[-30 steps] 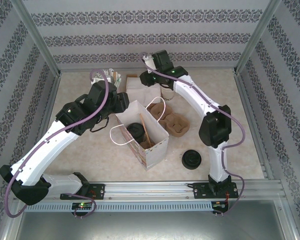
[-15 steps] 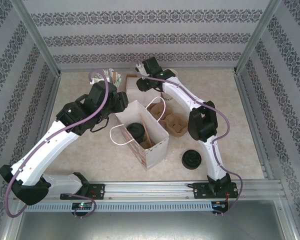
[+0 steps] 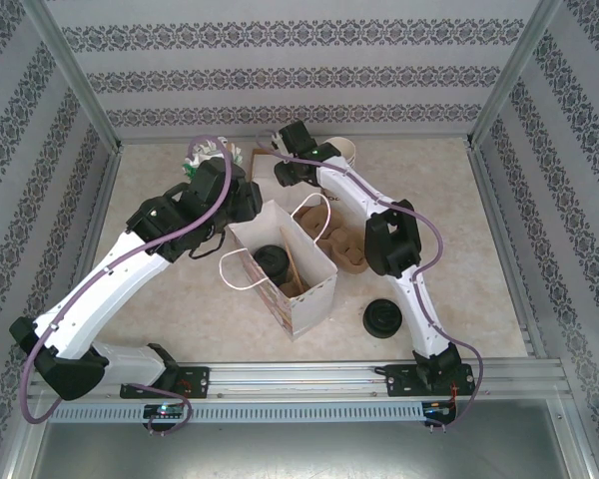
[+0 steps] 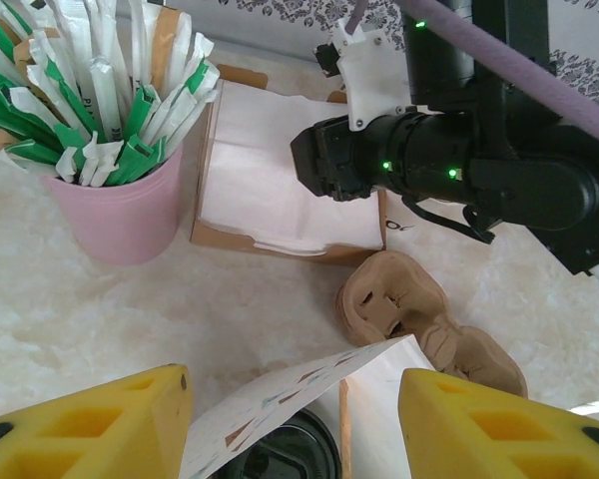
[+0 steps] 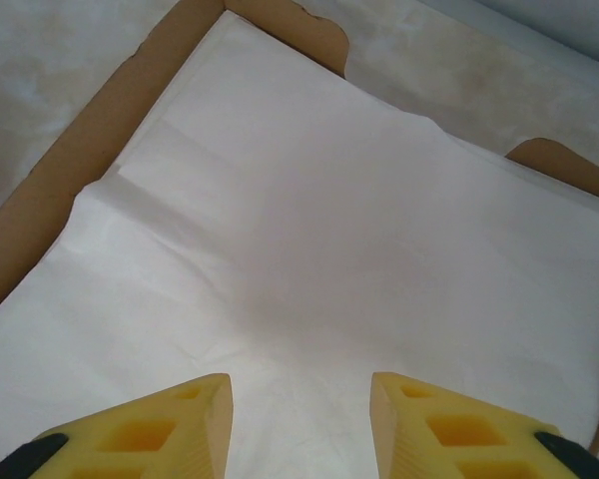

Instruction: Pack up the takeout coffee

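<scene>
While the takeout coffee (image 3: 272, 261) stands upright inside the paper bag (image 3: 304, 299) at the centre of the table, black lid facing up, we judge the packing nearly done and list the hazards that remain. Nearest, to the right of the bag, lies the pile of loose lids (image 3: 382, 317), close beside the right arm. At the bag's far-left corner the left gripper (image 4: 295, 394) holds its fingers apart, straddling the bag's rim without clamping it. A sideways pull here could, we think, drag the wall and tip bag and cup together. Farther on, the right gripper (image 5: 299, 394) hovers with fingers apart just above the napkins (image 5: 309, 220) in their cardboard box (image 5: 90, 140). Closing there may pinch several sheets or shift the box. That arm's elbow hangs just beside the cup carrier (image 3: 347, 251), which it could knock.
</scene>
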